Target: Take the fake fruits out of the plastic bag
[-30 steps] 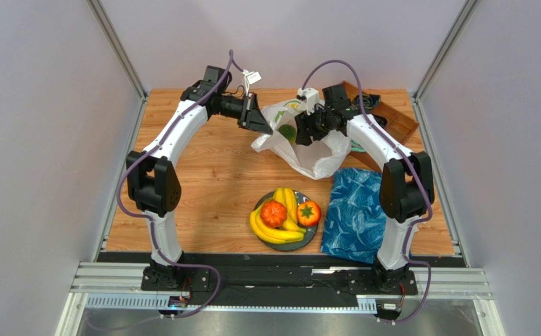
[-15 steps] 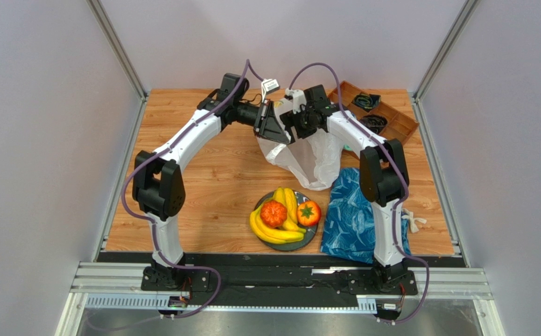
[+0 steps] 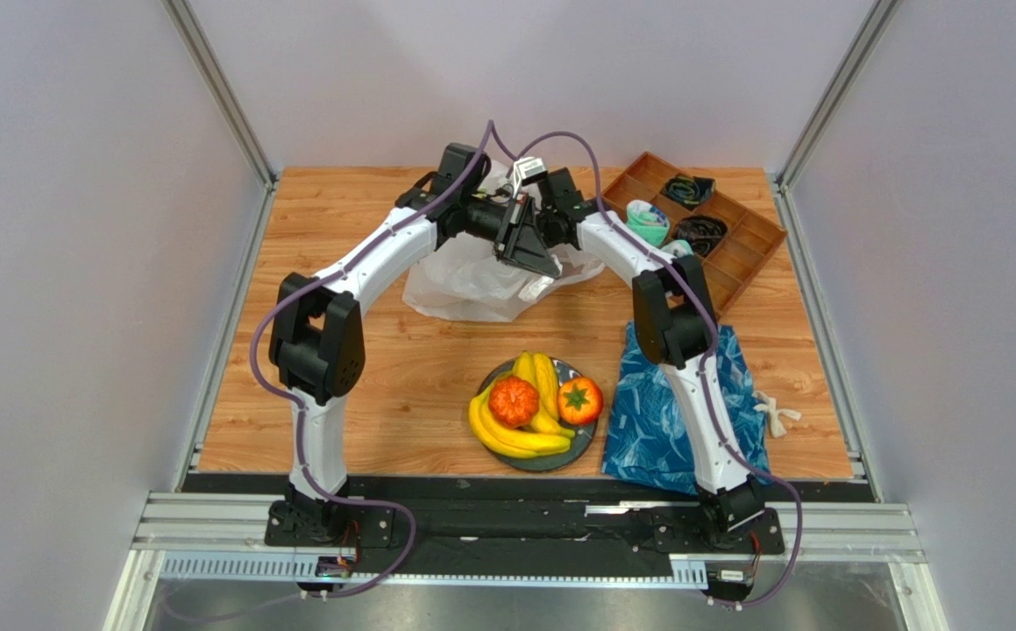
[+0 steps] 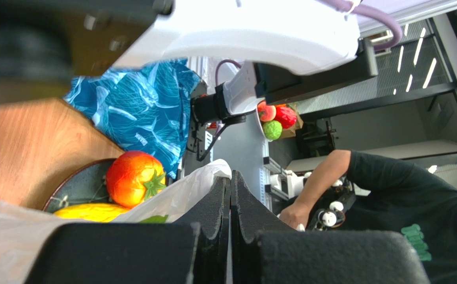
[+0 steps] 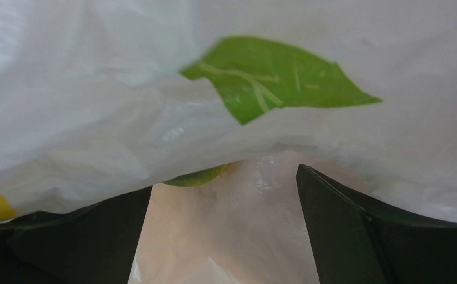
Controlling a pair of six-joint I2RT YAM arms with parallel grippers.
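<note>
Here the thin white plastic bag (image 3: 467, 287) lies on the wooden table (image 3: 352, 412), its edge pinched by the left gripper (image 4: 230, 180), the right gripper (image 5: 225, 183) spread apart against it, glossy plastic fruits (image 3: 514, 401) heaped on the dark round plate (image 3: 580, 447).

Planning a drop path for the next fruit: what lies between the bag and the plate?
Only bare wooden tabletop. The top view shows the bag beyond the plate, with nothing lying on the stretch between them.
</note>
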